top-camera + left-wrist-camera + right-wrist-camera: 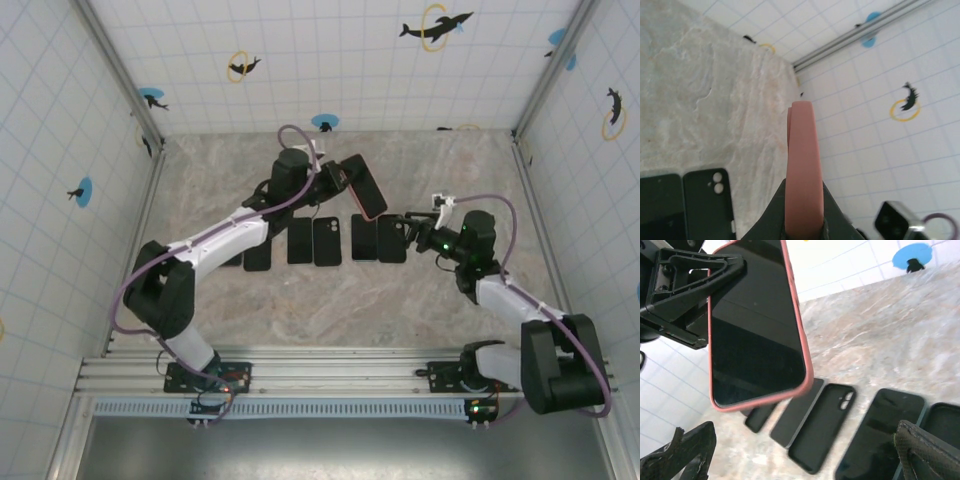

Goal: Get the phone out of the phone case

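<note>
Black-screened phone in a salmon-pink case (365, 187), clamped by the left gripper (339, 176) above the marbled counter (330, 300), free end slanting toward the right gripper (408, 221), whose jaws are spread, right wrist view showing the dark screen (755, 325), left wrist view the thin pink edge (802, 170).

Bright, even light; faint shadows on the table (400, 300). The phone (755, 325) ahead of the right claw (800, 450) carries soft reflections on its screen. The case (802, 165) edge in the left claw (804, 222) is blurred.

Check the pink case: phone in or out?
In. The pink case rim wraps the phone all round its dark screen; left fingers hold both aloft.
</note>
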{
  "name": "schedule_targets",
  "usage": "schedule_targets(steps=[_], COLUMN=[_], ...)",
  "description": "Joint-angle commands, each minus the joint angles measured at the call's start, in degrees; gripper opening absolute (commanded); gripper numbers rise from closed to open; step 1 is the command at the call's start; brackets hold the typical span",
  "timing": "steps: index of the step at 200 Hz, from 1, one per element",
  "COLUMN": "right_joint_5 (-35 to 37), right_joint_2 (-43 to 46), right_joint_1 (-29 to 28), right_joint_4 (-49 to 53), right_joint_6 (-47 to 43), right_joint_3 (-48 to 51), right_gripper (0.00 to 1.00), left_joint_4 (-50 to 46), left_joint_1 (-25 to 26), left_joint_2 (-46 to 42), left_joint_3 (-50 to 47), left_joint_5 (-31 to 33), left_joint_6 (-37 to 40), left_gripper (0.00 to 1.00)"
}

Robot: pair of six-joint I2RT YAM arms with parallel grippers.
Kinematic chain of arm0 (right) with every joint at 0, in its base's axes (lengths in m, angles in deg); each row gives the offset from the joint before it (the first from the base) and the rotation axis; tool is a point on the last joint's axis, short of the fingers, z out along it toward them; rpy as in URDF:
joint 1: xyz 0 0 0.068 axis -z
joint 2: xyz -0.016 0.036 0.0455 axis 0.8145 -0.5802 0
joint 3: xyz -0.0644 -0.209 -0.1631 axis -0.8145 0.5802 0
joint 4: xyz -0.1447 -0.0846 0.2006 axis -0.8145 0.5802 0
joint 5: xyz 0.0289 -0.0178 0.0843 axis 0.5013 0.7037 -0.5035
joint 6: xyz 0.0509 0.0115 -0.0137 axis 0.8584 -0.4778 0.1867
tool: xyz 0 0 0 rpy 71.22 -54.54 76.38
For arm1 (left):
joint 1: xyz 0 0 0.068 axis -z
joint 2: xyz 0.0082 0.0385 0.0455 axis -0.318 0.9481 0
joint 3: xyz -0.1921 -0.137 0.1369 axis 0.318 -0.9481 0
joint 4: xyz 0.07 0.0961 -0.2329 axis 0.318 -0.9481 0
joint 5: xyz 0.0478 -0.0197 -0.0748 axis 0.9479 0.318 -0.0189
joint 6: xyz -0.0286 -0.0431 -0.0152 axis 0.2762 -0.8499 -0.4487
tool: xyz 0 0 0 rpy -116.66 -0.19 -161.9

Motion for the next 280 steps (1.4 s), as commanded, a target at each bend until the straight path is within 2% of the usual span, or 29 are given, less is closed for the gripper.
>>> schedule_targets(steps=[1,28,45,107,180,226,280], right_joint_5=[4.03,12.60,14.72,22.04,20.56,17.22,19.73], right_joint_2=[1.37,1.81,0.84,-2.80,-7.08,-8.19,-8.93], right_joint_1=[-3.17,-7.71,-9.65,-16.68,-19.21,-19.51,-19.92], right_joint_4=[-13.14,-20.79,-27.57,-34.90,-41.06,-46.51,-45.93], right_joint_6=[13.76,23.41,28.12,35.74,37.53,37.41,36.60], right_joint_3=[2.09,4.82,6.07,5.17,2.26,0.77,-0.17], right_gripper=[0.91,0.89,0.84,0.63,0.40,0.37,0.32], left_joint_4=[11.77,18.24,22.95,35.46,41.20,39.62,40.08], left_joint_1=[-1.19,-1.83,-2.31,-2.48,-2.42,-2.36,-2.33], left_joint_2=[-3.51,-5.48,-6.13,-4.76,-2.64,-2.93,-2.44], left_joint_3=[-2.85,-7.01,-9.66,-12.92,-12.94,-14.50,-13.92], left_joint_5=[-3.04,-1.23,-0.91,-2.91,-4.32,-3.88,-4.95], left_joint_6=[-5.75,-8.24,-10.81,-19.78,-25.06,-24.37,-25.24], left_gripper=[0.04,0.04,0.04,0.03,0.02,0.02,0.02])
